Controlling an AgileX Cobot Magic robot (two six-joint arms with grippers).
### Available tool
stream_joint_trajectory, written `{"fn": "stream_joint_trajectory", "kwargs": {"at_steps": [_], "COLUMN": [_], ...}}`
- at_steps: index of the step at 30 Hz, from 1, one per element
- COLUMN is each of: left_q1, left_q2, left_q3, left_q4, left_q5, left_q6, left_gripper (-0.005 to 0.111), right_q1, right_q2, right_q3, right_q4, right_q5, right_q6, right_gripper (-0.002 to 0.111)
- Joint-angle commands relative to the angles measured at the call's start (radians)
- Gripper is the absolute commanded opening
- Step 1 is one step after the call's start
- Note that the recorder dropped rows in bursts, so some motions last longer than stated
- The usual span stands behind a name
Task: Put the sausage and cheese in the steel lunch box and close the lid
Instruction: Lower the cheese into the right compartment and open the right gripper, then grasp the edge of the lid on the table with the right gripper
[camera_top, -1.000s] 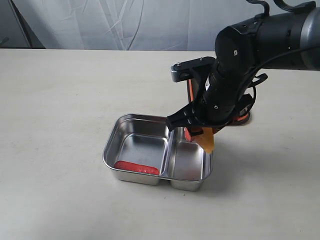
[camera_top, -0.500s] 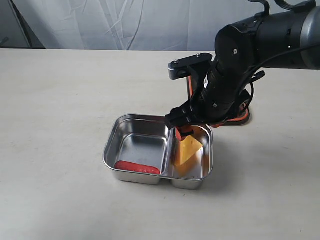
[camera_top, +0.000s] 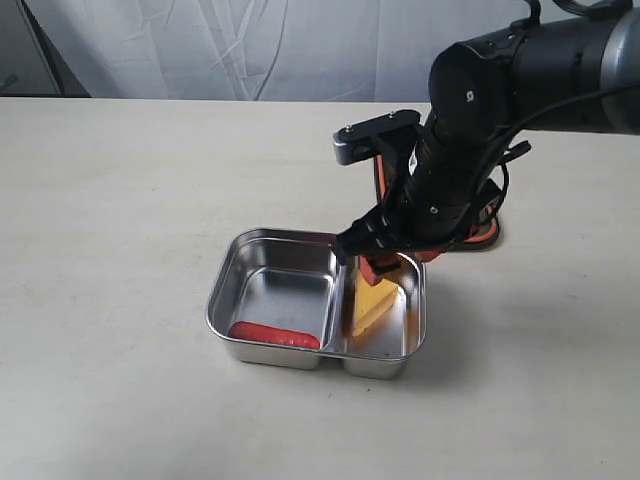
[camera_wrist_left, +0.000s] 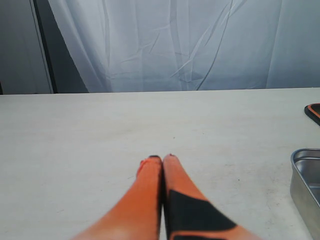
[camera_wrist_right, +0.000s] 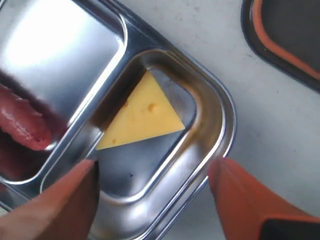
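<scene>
The right end effector hangs just above the box, over its right-hand compartment. Its orange fingers are spread wide with nothing between them. Below the gap lies the cheese, inside that compartment, one long edge against the divider and its point toward the far wall. Whether it lies flat or leans on the divider I cannot tell. The sausage lies in the other, larger compartment, along the near wall. The box is uncovered. The lid rests on the worktop just behind it, mostly hidden by the right arm. The left end effector has its fingers pressed together, empty, over bare worktop, apart from the box.
</scene>
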Motion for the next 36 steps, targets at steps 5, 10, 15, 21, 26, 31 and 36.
{"fn": "stream_joint_trajectory", "kwargs": {"at_steps": [5,10,15,21,26,31,36], "left_q1": [0.000,0.000,0.000,0.000,0.000,0.000,0.000], "left_q2": [-0.007,-0.007,-0.007,-0.007,-0.007,-0.007,-0.007], "left_q3": [0.005,0.005,0.005,0.005,0.005,0.005,0.005], "left_q4": [-0.005,-0.005,-0.005,-0.005,-0.005,-0.005,-0.005], "left_q5": [-0.012,-0.012,-0.012,-0.012,-0.012,-0.012,-0.012], "left_q6": [0.000,0.000,0.000,0.000,0.000,0.000,0.000], "left_gripper": [0.000,0.000,0.000,0.000,0.000,0.000,0.000], "right_q1": [-0.195,-0.348,-0.418,-0.423,-0.426,-0.446,-0.449], "right_q2": [-0.001,0.024,0.095,0.196,0.265,0.316,0.351], "right_q3": [-0.213,-0.252,-0.252,-0.252,-0.254,-0.272,-0.272], "right_q4": [-0.004,0.024,0.068,0.079,0.071,0.042,0.017], "right_q5": [0.091,0.121,0.111,0.020,-0.063,-0.064,-0.059], "right_q6": [-0.005,-0.005,-0.005,0.000,0.022,0.074,0.074], "right_gripper": [0.064,0.064,0.064,0.064,0.064,0.064,0.064]}}
